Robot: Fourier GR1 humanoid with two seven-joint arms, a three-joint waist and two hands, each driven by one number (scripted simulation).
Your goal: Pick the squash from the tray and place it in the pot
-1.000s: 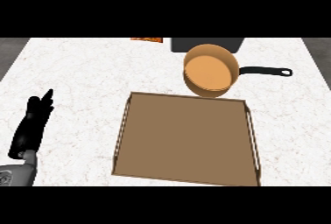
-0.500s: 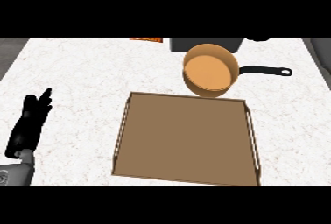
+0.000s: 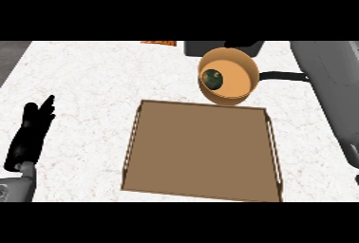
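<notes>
- The squash (image 3: pixel 212 79), dark green and round, lies inside the pot (image 3: pixel 238 90), toward the left of its orange interior.
- The pot sits near the counter's far edge, just beyond the tray's far rim; its black handle (image 3: pixel 282 76) runs out toward the counter's right side.
- The tray (image 3: pixel 203 150), brown with a raised rim, takes up the middle of the counter (image 3: pixel 91 80) and reaches toward its near edge; nothing lies on its flat bottom.
- The left hand (image 3: pixel 31 137) shows near the counter's left edge, toward the near left corner, with its fingers straight and pointing away from the robot; it holds nothing and is well apart from the tray.
- The grey left forearm (image 3: pixel 15 185) comes in at the near left corner.
- A grey forearm (image 3: pixel 329 80) runs along the counter's right edge from the far right corner downward; only a bit of the right hand itself shows, at the picture's top edge, so I cannot tell its state.
- A dark block (image 3: pixel 210 46) stands at the far edge behind the pot, and an orange item (image 3: pixel 158 42) lies at the far edge to its left.
</notes>
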